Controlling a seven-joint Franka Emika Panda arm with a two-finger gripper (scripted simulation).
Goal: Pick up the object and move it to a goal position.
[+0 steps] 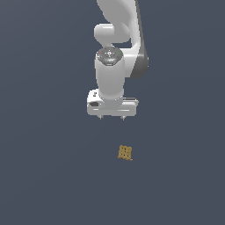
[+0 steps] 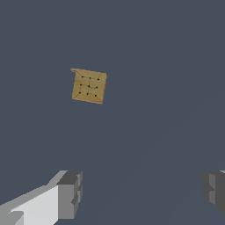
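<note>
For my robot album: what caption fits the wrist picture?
Open gripper hovers apart from a tiny tan cracker on the dark floor.

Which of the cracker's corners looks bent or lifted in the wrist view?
On the cracker, it is the corner farthest from both gripper fingers: its edge folds into a small lip, while the other three corners lie flat.
</note>
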